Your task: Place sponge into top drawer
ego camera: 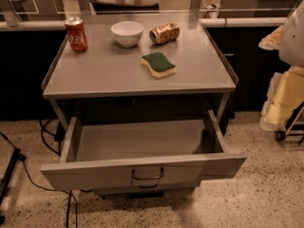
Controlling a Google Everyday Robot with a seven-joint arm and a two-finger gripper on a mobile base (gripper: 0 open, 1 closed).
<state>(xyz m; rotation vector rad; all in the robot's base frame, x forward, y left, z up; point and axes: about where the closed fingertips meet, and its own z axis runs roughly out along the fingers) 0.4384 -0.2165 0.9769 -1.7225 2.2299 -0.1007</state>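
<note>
The top drawer [95, 172] stands open, but the sponge [158, 64] lies ungrasped on the worktop [95, 68] above it; the pincer is in view at the right, open and empty.

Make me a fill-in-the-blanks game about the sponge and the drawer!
1. The sponge lies on top of the ____.
2. The top drawer is pulled ____.
3. Between the red can and the tipped gold can stands a white ____.

The gripper is in view.

Missing words: table, open, bowl.
</note>
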